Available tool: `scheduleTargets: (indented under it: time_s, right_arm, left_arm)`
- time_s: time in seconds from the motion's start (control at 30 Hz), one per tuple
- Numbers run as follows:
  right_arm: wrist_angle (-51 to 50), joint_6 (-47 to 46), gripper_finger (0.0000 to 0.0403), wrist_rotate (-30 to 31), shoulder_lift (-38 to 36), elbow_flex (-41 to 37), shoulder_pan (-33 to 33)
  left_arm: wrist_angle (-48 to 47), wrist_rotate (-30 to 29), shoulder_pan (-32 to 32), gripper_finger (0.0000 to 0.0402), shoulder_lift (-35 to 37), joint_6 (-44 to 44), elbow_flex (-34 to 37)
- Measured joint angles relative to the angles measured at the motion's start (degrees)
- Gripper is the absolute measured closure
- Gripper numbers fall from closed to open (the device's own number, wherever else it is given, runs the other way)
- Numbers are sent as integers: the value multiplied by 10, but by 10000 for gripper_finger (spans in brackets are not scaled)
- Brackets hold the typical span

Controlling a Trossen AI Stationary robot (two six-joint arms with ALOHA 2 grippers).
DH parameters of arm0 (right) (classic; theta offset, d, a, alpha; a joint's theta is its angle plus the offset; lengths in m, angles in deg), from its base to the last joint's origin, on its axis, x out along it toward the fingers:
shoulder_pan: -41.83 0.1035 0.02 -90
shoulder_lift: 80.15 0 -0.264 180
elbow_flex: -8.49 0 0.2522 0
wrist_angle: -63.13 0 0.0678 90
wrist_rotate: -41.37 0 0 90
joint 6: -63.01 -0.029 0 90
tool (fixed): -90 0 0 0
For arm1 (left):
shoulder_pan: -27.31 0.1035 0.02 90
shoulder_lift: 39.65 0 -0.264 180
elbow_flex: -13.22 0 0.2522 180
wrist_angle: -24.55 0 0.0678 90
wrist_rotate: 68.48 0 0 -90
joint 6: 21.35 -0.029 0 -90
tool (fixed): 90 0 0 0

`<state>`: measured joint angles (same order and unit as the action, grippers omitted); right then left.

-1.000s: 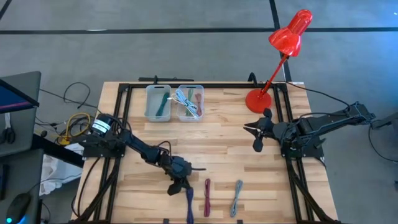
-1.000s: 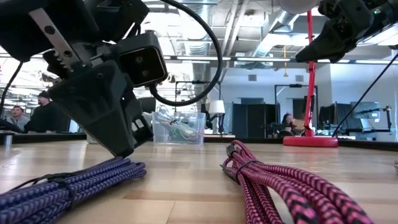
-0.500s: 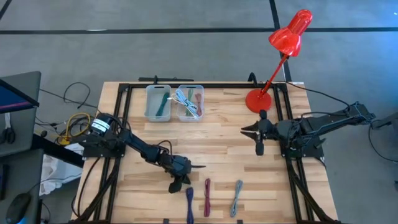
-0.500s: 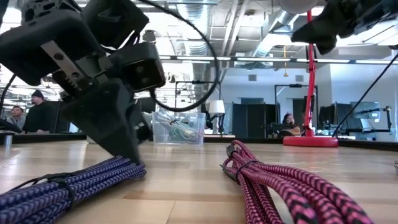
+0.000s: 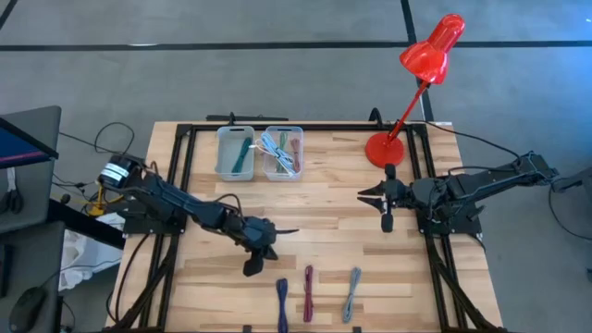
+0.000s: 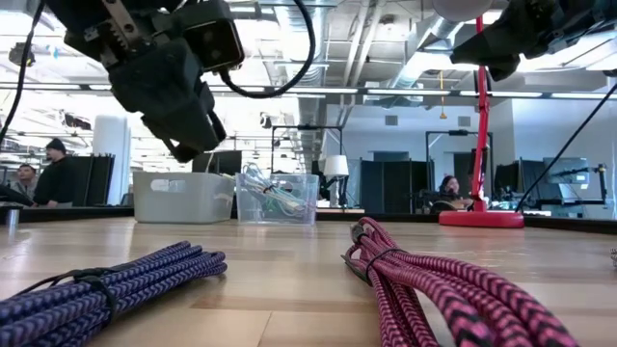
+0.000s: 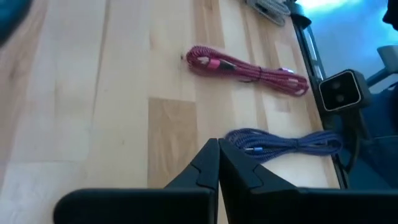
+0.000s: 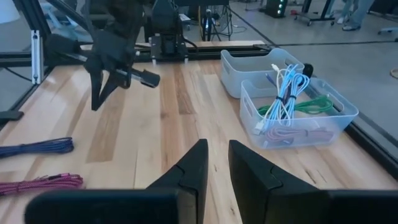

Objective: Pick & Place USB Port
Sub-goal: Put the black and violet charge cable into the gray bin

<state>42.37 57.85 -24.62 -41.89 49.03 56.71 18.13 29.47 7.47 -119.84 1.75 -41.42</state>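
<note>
Three bundled USB cables lie on the table near its near edge: a blue one (image 5: 282,291) (image 7: 286,144) (image 6: 106,284), a red one (image 5: 308,291) (image 7: 249,67) (image 6: 434,280) and a grey one (image 5: 352,291). My left gripper (image 5: 262,248) (image 7: 217,149) is shut and empty. It hovers above the table, a little to the far left of the blue cable. My right gripper (image 5: 384,202) (image 8: 217,155) hangs above the table's right middle, empty, with a narrow gap between its fingers.
A grey bin and a clear bin stand at the far left-centre. One (image 5: 235,153) holds a green cable, the other (image 5: 282,153) (image 8: 298,112) holds white, green and red cables. A red desk lamp's base (image 5: 384,148) stands at the far right. Bare wood lies between the arms.
My left gripper has risen from the blue cable's far end and drawn back toward the table's far left. The blue cable stays lying on the table. My right gripper has turned a little in place.
</note>
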Motion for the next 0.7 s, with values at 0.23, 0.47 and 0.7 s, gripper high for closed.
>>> scheduleTargets:
  time_s: [0.23, 0.47, 0.7]
  right_arm:
    - [-3, 12, 345, 0, 0, 0, 0]
    - [-4, 12, 345, -2, 0, 0, 0]
    - [-4, 12, 345, -2, 0, 0, 1]
  left_arm:
    - [2, 3, 0, 395, 5, -2, 0]
    - [5, 5, 0, 393, 6, -3, -1]
    - [8, 5, -1, 395, 6, 41, -1]
